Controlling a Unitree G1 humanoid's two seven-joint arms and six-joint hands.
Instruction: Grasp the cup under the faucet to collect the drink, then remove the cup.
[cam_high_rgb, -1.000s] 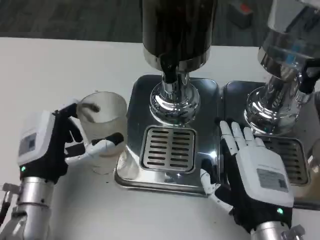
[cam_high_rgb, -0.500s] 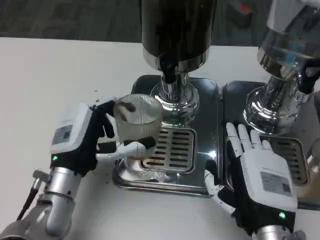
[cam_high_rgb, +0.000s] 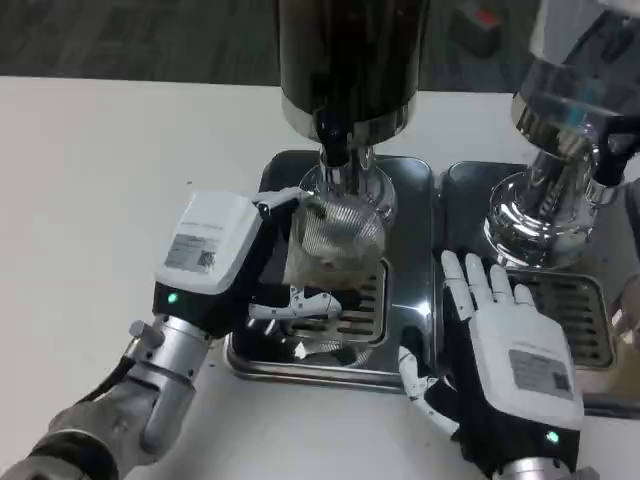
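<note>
Left hand (cam_high_rgb: 225, 265) grips a clear ribbed cup (cam_high_rgb: 335, 240), fingers clamped around its wall; one white finger (cam_high_rgb: 310, 303) wraps under the cup's lower front. Cup sits above the slotted grate (cam_high_rgb: 345, 310) of the left drip tray (cam_high_rgb: 405, 340), directly below the black faucet (cam_high_rgb: 335, 150) of the dark drink dispenser (cam_high_rgb: 350, 55). Cup appears upright, perhaps slightly tilted; cannot tell whether its base touches the grate. Cannot tell whether any liquid is in it.

Right hand (cam_high_rgb: 505, 350) lies flat, palm down, fingers straight and slightly apart, holding nothing. It rests over the seam between the left drip tray and the second drip tray (cam_high_rgb: 590, 300) to the right; fingertips (cam_high_rgb: 470, 275) point away from the robot toward the chrome bases.

Second dispenser (cam_high_rgb: 580, 70), clear-bodied with chrome base, stands at the right over its own tray. Both trays sit on the white table (cam_high_rgb: 100, 170). Green indicator lights show on both wrists.
</note>
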